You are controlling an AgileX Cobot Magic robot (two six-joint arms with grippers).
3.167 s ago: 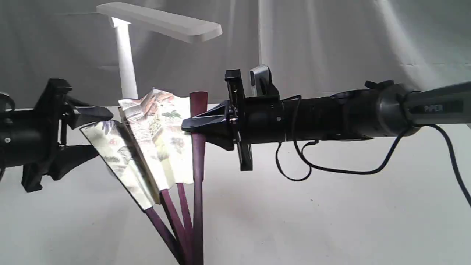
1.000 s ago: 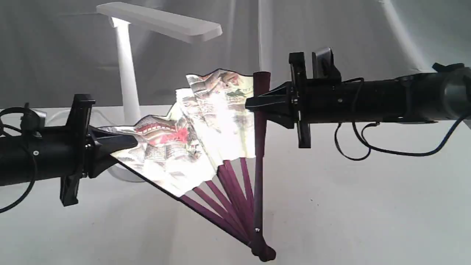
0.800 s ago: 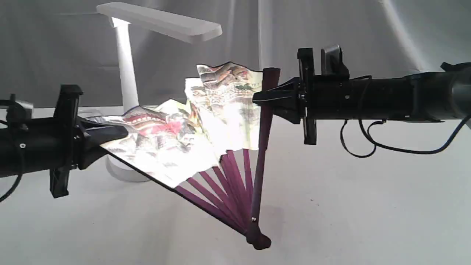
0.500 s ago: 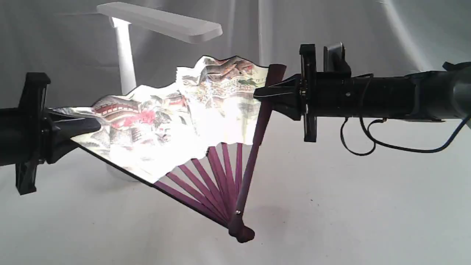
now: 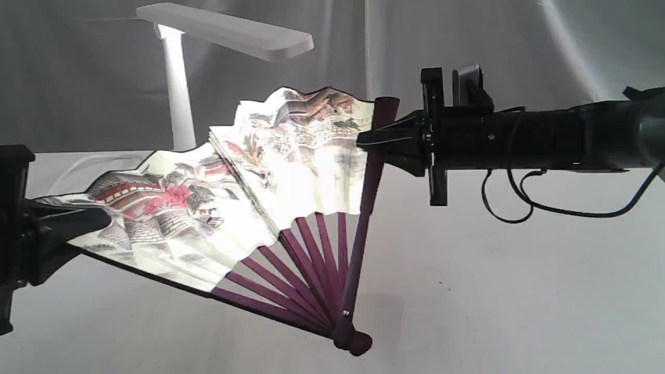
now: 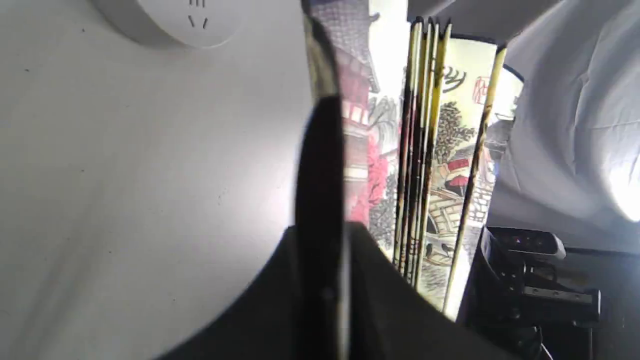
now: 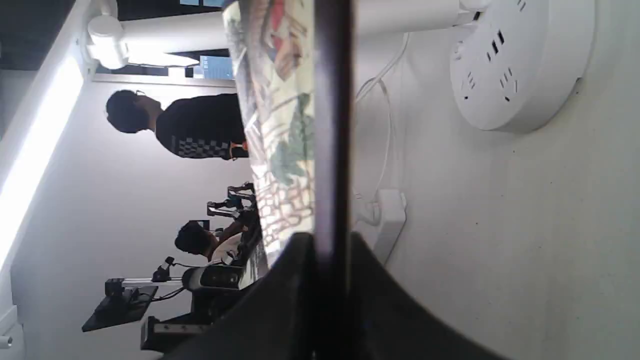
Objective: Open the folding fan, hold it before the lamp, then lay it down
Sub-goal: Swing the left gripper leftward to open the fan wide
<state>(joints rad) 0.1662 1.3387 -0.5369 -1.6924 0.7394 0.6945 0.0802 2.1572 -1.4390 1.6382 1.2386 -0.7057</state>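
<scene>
The folding fan point(image 5: 234, 176) is spread wide in the air in front of the lamp point(image 5: 176, 88), its maroon ribs meeting at the pivot point(image 5: 353, 340) low over the table. My left gripper point(image 5: 78, 221) is shut on the fan's left outer rib at the far left. My right gripper point(image 5: 371, 137) is shut on the upright right outer rib near its top. The left wrist view looks along the pleats of the fan point(image 6: 440, 150) past the left gripper point(image 6: 330, 130). In the right wrist view the right gripper point(image 7: 330, 240) clamps the dark rib, beside the lamp's round base point(image 7: 520, 65).
A white cloth backdrop point(image 5: 519, 47) hangs behind the white table point(image 5: 519, 301). The lamp's white cord and plug block point(image 7: 390, 220) lie near its base. A black cable point(image 5: 519, 213) droops under my right arm. People and other equipment show far off in the right wrist view.
The fan has gone from nearly folded to widely spread. My left gripper has pulled its rib left and down; the right gripper rose to the right, then held.
</scene>
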